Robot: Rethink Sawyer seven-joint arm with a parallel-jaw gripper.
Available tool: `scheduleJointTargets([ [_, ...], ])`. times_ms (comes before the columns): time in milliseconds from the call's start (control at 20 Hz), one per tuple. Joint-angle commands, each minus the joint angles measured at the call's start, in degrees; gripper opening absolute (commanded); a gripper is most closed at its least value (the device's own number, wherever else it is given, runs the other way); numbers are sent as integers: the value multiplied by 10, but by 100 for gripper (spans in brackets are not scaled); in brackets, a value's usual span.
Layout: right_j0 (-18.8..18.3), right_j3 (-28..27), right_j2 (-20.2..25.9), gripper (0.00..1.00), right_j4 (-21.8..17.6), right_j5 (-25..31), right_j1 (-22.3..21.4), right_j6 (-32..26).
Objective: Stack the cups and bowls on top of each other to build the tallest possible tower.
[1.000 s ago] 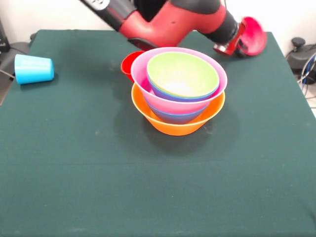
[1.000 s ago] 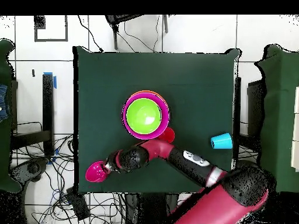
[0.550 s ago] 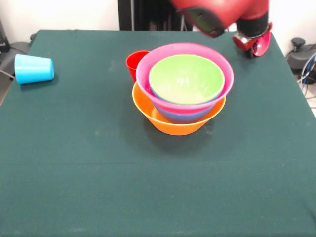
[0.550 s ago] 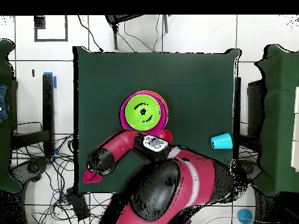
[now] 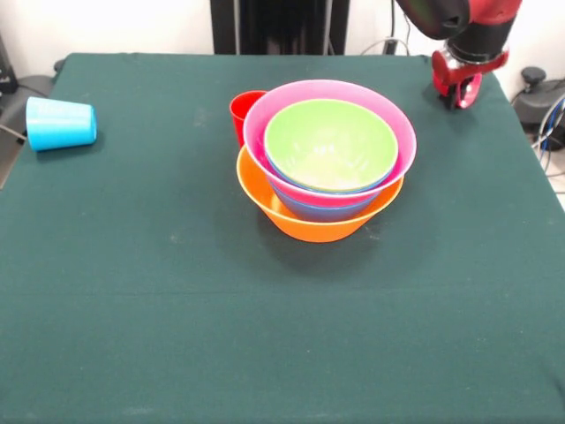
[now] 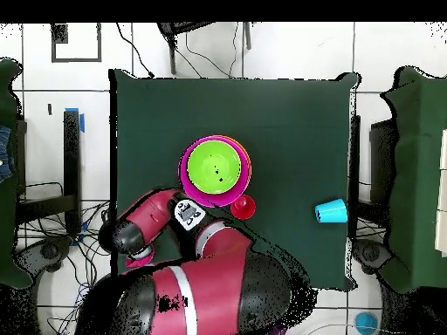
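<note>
The tower (image 5: 325, 168) stands mid-table: a big orange bowl (image 5: 305, 223) at the base, blue bowl rims above it, then a pink bowl (image 5: 265, 141) with a lime green bowl (image 5: 328, 146) nested on top. From overhead the tower (image 6: 216, 167) shows green inside pink. A red cup (image 5: 241, 109) stands upright just behind it, touching or nearly so. A light blue cup (image 5: 60, 124) lies on its side far off. My gripper (image 5: 457, 88) hangs over the table's corner, well away from the tower. A pinkish-red sliver (image 6: 138, 259) shows under the arm's end; I cannot tell whether it is the small red bowl.
The green table (image 5: 177, 309) ends close to the gripper on two sides. In the overhead view the arm's bulk (image 6: 218, 297) covers the table's lower part, with the red cup (image 6: 244, 207) and the blue cup (image 6: 331, 211) beside it. Cables lie on the floor around.
The arm has swung off the space behind the tower toward the table's corner. The small red bowl, plainly held a second ago, has turned edge-on and is hard to make out now.
</note>
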Motion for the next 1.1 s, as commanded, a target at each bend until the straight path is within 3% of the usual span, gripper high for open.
scheduleJointTargets([
  [50, 55, -232, -195, 0, 10, 81, 48, 249],
  [200, 91, -232, -241, 0, 14, -25, 46, 299],
  [250, 90, -230, -243, 0, 21, -40, 49, 284],
  [300, 71, -218, -221, 0, 24, -34, 45, 215],
  [400, 37, -193, -174, 0, -8, -58, 26, 74],
  [450, 22, -181, -158, 0, 3, -52, 17, 47],
  [650, 14, -170, -153, 0, 33, -9, -2, 48],
  [750, 20, -164, -164, 0, 42, -2, -9, 76],
  [950, 26, -143, -171, 0, 40, -42, -17, 100],
  [1100, 2, -102, -146, 0, 38, -93, -42, 63],
])
